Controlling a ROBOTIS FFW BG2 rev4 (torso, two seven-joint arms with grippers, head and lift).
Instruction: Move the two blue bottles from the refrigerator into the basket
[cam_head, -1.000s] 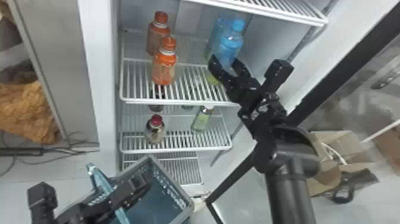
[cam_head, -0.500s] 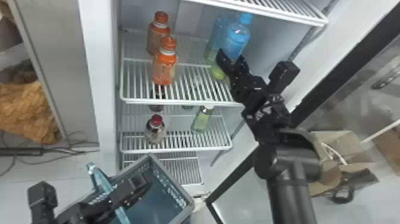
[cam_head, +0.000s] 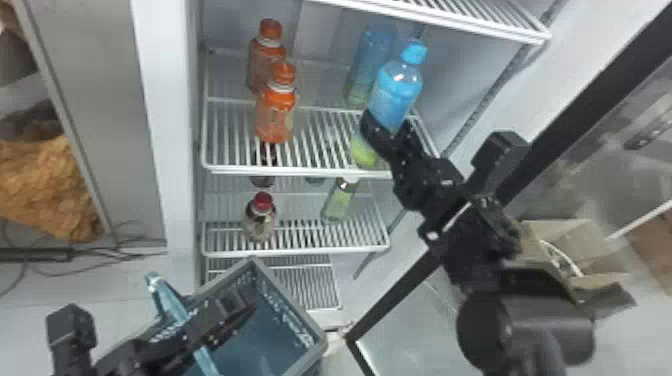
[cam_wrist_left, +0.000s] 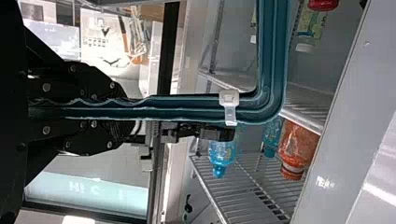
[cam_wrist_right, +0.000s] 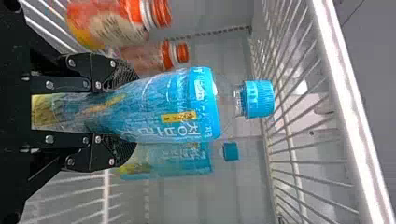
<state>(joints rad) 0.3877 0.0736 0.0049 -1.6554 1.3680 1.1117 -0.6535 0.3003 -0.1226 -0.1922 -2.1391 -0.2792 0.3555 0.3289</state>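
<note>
One blue bottle (cam_head: 400, 92) clasped by the right gripper (cam_head: 389, 129), fingers clenched on either side of its lower part, cap upward, at the front of a fridge (cam_head: 167, 125) shelf (cam_head: 300, 172). Perhaps lifted just clear of the wires, though hard to be sure from above. Close behind, toward the back wall, another blue bottle (cam_head: 372, 55), upright on that shelf. To the left, an orange bottle (cam_head: 276, 115), with a second orange bottle (cam_head: 262, 55) just behind. On the lower shelf (cam_head: 300, 250), a red-capped bottle (cam_head: 260, 217) at left and a green bottle (cam_head: 340, 200) farther right. Down in front of the fridge, the basket (cam_head: 290, 298), its blue handle (cam_head: 170, 300) clamped between the fingers of the left gripper (cam_head: 240, 302). Around that handle, in the left wrist view, a white clip (cam_wrist_left: 229, 107), beyond the fingertips. At right, on the floor, a cardboard box (cam_head: 555, 230).
</note>
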